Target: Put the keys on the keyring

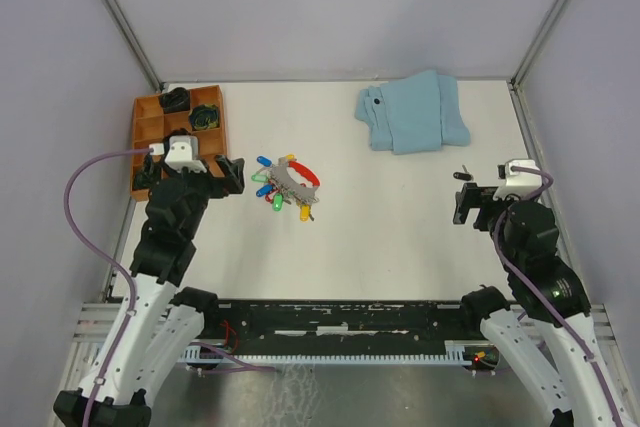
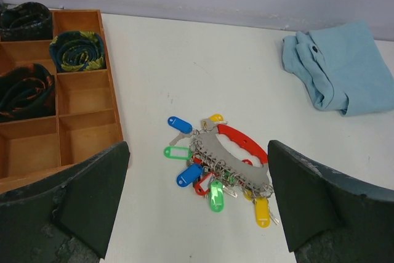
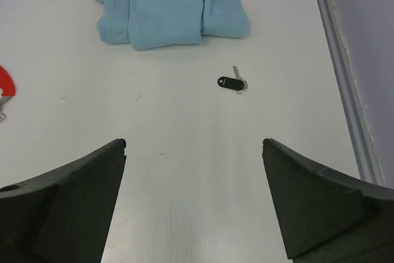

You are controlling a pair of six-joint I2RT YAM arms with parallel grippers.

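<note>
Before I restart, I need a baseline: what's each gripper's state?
Left gripper: open, holding nothing.
Right gripper: open, holding nothing.

Keys (image 2: 189, 175) bunch at keyring (image 2: 225, 153), left of cloth (image 2: 341, 69).

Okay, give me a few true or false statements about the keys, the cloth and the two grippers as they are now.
1. The left gripper is open and holds nothing. True.
2. The right gripper is shut on a key. False: it is open and empty.
3. A black-tagged key lies alone, apart from the coloured keys. True.
4. The blue cloth covers the keyring. False: the cloth lies apart from the keyring, which is in plain view.
5. The wooden tray holds dark rolls in some compartments. True.
</note>
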